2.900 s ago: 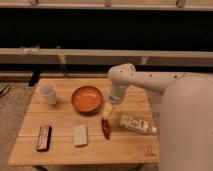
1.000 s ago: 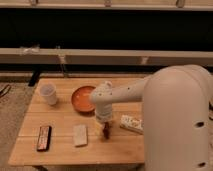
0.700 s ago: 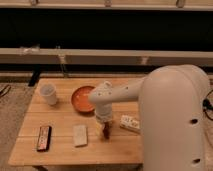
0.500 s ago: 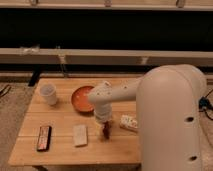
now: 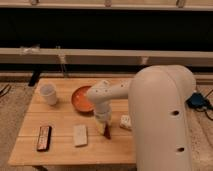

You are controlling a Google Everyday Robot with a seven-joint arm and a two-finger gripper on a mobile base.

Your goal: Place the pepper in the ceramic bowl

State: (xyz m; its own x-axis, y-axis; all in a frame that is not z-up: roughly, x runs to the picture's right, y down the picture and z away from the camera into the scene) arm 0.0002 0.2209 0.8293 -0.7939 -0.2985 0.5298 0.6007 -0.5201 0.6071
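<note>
The small dark-red pepper (image 5: 107, 131) lies on the wooden table (image 5: 60, 117), in front of and a little to the right of the orange-brown ceramic bowl (image 5: 80, 99). My gripper (image 5: 103, 125) points straight down and is right at the pepper, covering its upper end; only the pepper's lower tip shows. The bowl stands just behind and left of the gripper, partly hidden by my wrist. My large white arm (image 5: 160, 120) fills the right side of the view.
A small white cup (image 5: 48, 93) stands at the table's back left. A dark flat bar (image 5: 44, 138) and a pale block (image 5: 80, 135) lie at the front left. A white labelled bottle (image 5: 125, 121) lies right of the gripper, mostly hidden by my arm.
The gripper has come down from above the table right of the bowl to the pepper on the table. Over the last second it has stayed there, while the arm body has swung closer.
</note>
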